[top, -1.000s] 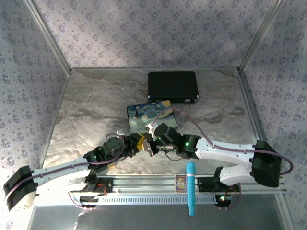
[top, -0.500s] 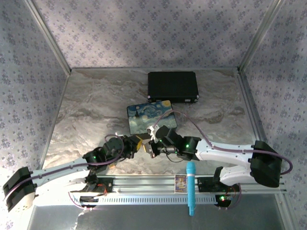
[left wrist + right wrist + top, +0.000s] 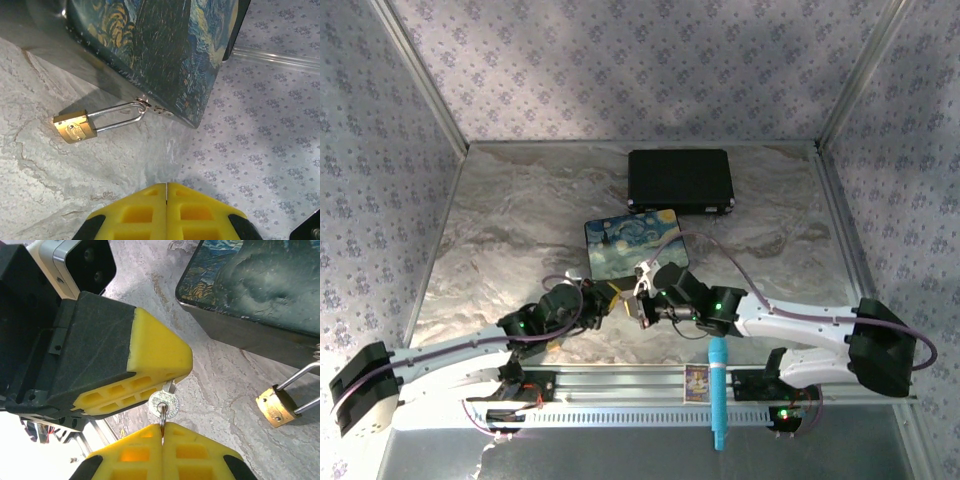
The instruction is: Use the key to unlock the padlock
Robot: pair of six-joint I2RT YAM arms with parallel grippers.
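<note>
Your right gripper [image 3: 162, 429] is clamped on the head end of the small silver key [image 3: 164, 403] — the blade tucks under your left gripper [image 3: 166, 187], whose jaws are pressed together. The tiny brass padlock [image 3: 75, 127] lies on the marbled table [image 3: 55, 190] — its shackle is hooked through the hasp [image 3: 150, 106] of the painted night-sky box [image 3: 165, 55].

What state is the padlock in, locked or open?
Locked, apparently: both shackle legs enter the padlock, and the key is apart from it, at the right hand.
</note>
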